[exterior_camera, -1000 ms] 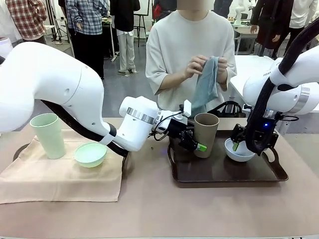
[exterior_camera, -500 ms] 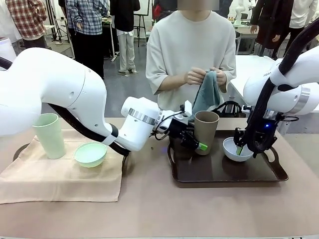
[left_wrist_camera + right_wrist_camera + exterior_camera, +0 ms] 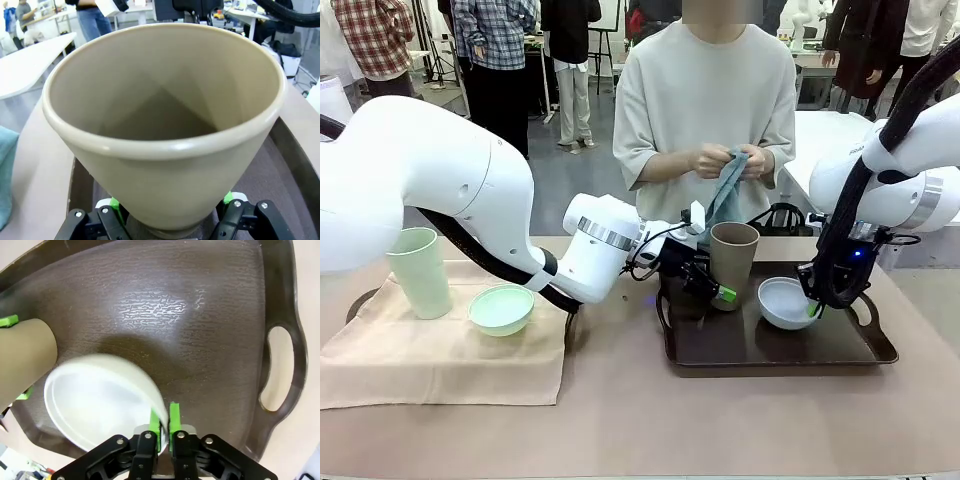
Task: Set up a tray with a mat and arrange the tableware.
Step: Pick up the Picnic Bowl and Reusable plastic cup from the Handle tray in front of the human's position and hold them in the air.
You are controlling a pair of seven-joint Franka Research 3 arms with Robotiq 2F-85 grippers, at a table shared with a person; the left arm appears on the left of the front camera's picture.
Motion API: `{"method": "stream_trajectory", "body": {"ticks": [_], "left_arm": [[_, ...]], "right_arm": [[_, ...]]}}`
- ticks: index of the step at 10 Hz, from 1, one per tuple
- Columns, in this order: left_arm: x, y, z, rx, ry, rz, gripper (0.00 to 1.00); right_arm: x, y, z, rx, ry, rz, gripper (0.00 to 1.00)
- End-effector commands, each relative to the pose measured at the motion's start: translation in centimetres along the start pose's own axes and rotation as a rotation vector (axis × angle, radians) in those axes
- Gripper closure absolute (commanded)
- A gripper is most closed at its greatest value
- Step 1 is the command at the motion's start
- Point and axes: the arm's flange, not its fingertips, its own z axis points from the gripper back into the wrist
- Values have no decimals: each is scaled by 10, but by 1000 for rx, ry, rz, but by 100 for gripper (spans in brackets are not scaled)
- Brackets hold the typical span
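Now tumbler [image 3: 165, 150] inside left tool [image 3: 171, 201], white bowl [image 3: 95, 400] rim inside right tool [image 3: 164, 421]

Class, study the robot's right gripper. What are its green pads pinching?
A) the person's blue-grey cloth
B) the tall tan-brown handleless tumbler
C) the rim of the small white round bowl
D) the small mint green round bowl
C: the right gripper has its green pads shut on the rim of the small white round bowl.

Front camera: fixed, robot's side, faces across tabletop [image 3: 620, 420] toward person [image 3: 705, 110] at 12 o'clock. Left wrist: tight on tan tumbler [image 3: 165, 125]. Right wrist: steep down onto tray [image 3: 210, 315], tumbler at 9 o'clock. All share both.
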Motion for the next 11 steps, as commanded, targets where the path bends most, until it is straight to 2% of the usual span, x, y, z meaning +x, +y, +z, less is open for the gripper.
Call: {"method": "stream_trajectory", "body": {"ticks": [1,2,3,4,6,7,11], "left_arm": [[4,1,2,8,29,8,74],[5,1,3,13,30,8,100],[6,0,4,16,32,12,100],[7,-1,7,27,38,7,74],[19,-9,25,30,22,63,74],[41,-22,46,14,16,113,74],[126,-85,92,34,47,86,74]], "right_arm": [[5,1,1,3,12,21,100],[5,0,1,-1,11,23,100],[5,1,1,-7,7,24,100],[4,2,4,-5,-10,-1,100],[-4,6,27,-8,25,-19,100],[-19,11,61,11,19,-16,100],[-86,23,195,31,-93,-1,100]]}}
